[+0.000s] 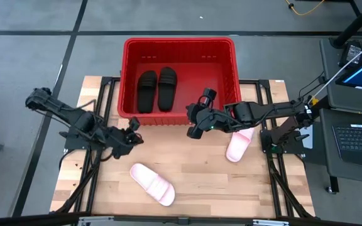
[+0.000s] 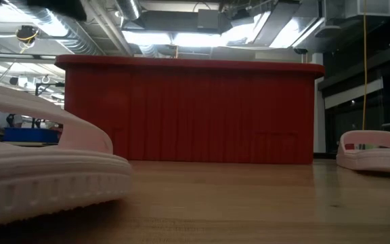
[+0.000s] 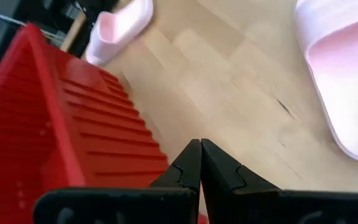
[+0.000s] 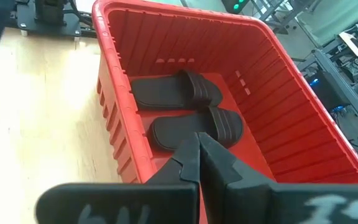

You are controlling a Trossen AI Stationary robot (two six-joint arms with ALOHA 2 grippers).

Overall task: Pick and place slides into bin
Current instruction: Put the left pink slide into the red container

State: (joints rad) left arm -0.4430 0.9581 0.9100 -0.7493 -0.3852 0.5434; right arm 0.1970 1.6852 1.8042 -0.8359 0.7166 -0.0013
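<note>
Inside the bin (image 4: 272, 124), only overhead views reveal two black slides (image 4: 185, 106).

Grey floor (image 1: 30, 63) with dark seams; laptop (image 1: 357, 135) on side desk; ceiling lights (image 2: 181, 37), exposed ducts overhead.

bin (image 1: 180, 47): red plastic, ribbed, slightly glossy | table (image 1: 206, 182): pale wood planks, smooth, matt | pink slides (image 1: 152, 184): matt foam-like, ridged sole edge | black slides (image 4: 179, 92): matt, ribbed straps
</note>
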